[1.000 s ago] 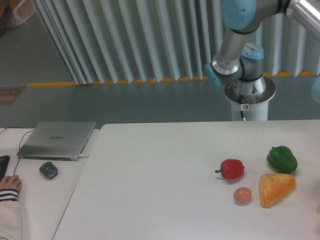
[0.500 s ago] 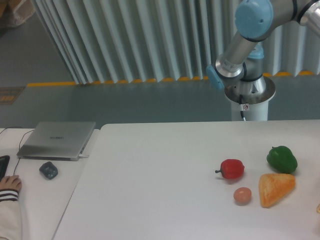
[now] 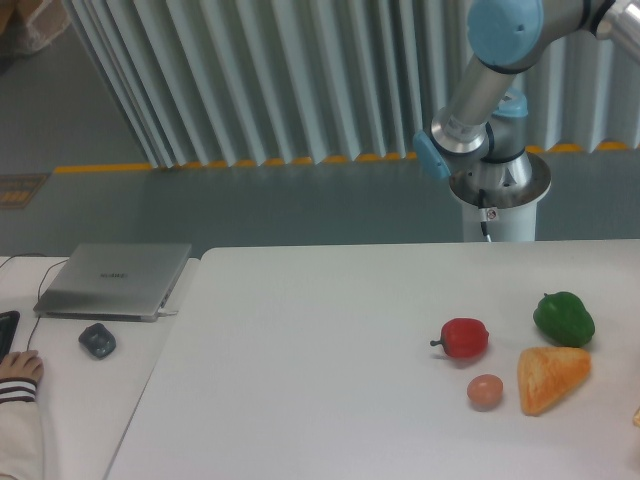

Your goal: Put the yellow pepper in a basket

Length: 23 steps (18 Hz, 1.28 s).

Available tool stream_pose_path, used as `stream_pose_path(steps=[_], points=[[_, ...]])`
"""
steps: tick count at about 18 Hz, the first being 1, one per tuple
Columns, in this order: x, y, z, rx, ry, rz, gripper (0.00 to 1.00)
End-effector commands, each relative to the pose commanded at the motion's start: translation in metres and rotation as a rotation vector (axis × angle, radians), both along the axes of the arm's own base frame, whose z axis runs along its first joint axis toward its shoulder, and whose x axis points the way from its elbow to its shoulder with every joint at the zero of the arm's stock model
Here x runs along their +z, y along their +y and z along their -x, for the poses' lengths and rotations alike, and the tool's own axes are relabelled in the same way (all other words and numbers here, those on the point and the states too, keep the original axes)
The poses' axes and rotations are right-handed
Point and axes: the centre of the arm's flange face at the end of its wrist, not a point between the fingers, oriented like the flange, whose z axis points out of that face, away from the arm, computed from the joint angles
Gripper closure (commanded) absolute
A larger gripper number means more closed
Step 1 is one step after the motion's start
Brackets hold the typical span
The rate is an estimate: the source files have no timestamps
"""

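The yellow pepper and the basket are out of view. Of the robot, only the base (image 3: 498, 190) and the lower arm with its blue-capped joint (image 3: 506, 28) show, at the upper right behind the table. The arm runs out of the frame at the top right, so the gripper is not in view. A thin yellowish sliver (image 3: 637, 415) touches the right frame edge; too little of it shows to tell what it is.
On the white table (image 3: 300, 360) at the right lie a red pepper (image 3: 464, 338), a green pepper (image 3: 564, 318), an orange wedge (image 3: 550, 377) and a small tan egg (image 3: 485, 391). A laptop (image 3: 115, 279), a mouse (image 3: 97, 340) and a person's hand (image 3: 18, 370) are at the left.
The arm's blue-capped joint has swung to the right and slightly down. The objects on the table have not moved.
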Motion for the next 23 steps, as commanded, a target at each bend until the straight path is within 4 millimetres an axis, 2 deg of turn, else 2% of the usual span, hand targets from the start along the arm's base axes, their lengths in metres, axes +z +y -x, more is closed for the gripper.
stream_pose_path(steps=[1,2,6,7,9,10,11,14,16,18,23], points=[[0.008,0.002,-0.01,0.016,-0.026,0.001,0.0],[0.024,0.007,-0.026,0.035,-0.059,-0.017,0.0],[0.054,0.029,-0.08,0.049,-0.135,0.006,0.0],[0.066,0.031,-0.098,0.048,-0.149,0.041,0.0],[0.079,0.024,-0.115,0.045,-0.135,0.123,0.0],[0.081,0.031,-0.131,0.016,-0.117,0.147,0.0],[0.086,0.031,-0.134,0.023,-0.108,0.148,0.0],[0.076,0.029,-0.135,0.018,-0.096,0.202,0.0],[0.064,0.042,-0.139,-0.006,-0.098,0.219,0.0],[0.055,0.051,-0.134,-0.012,-0.056,0.195,0.0],[0.045,0.055,-0.131,-0.013,-0.054,0.181,0.0]])
